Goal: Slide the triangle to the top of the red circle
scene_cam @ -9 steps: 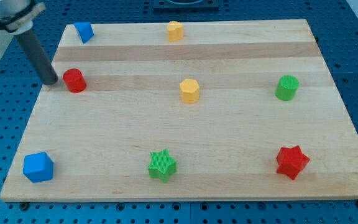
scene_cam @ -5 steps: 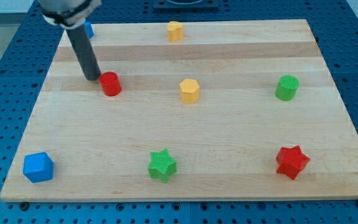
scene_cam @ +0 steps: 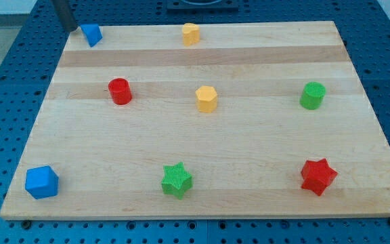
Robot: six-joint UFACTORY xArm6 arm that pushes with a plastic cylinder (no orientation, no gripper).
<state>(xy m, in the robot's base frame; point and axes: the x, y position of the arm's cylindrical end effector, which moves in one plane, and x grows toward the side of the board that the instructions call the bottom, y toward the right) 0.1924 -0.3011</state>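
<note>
Presently my tip (scene_cam: 70,29) just left of blue triangle (scene_cam: 91,34), holding nothing; red circle (scene_cam: 120,91) lies below-right, well apart

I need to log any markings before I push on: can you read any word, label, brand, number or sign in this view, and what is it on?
None: no text, number or sign is readable anywhere in the camera view.
The wooden board is bare wood.
The blocks, such as the blue triangle and red circle, carry no print.
My tip is plain dark.
</note>
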